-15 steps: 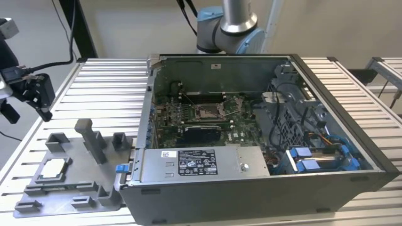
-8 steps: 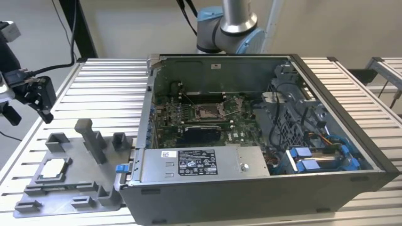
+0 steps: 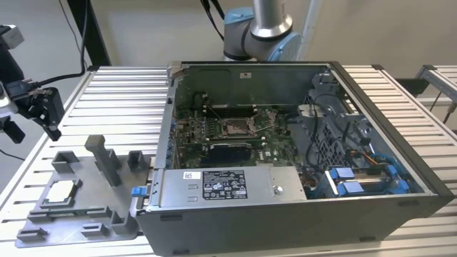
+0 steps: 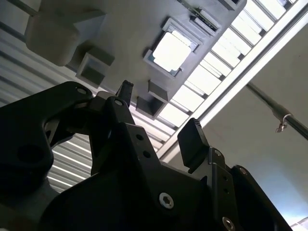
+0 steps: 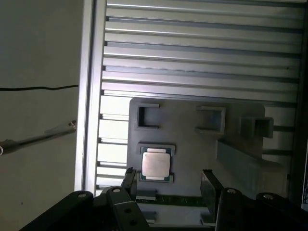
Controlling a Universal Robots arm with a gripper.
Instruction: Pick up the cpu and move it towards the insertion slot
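**Silvery cpu (image 3: 61, 191) flat in its nest, my gripper (image 5: 169, 180) open above it**

Cpu: thin square plate, pale metal face up, lying flat in a shallow framed pocket of the grey fixture plate (image 3: 78, 217). It is square, so no long axis to call; its edges run parallel to the fixture's edges. In the first wrist view it sits squarely between the lines of my two fingers (image 5: 210, 185); in the second wrist view (image 4: 172, 50) it reads as a bright square beyond the fingertips. Nothing touches it.

Gripper: released, fingers spread wide, nothing between them. It hovers over the fixture, clearly apart from the cpu. In the exterior view the gripper (image 3: 44, 112) hangs at the far left, above the fixture's far left corner.

Fixture: lies on the slatted aluminium table (image 3: 128, 88), at the exterior view's lower left, just beside the open computer case (image 3: 421, 176). Upright grey blocks and small square pockets stand around the cpu's nest.

Insertion slot (image 3: 237, 127): square socket with a shiny metal frame on the green motherboard inside the case, well apart from the cpu, towards the exterior view's right. A black rectangular block (image 3: 228, 153) lies just beside the slot, and a white-labelled metal box (image 3: 221, 184) fills the case's near edge. My arm's base (image 3: 258, 32) stands behind the case.
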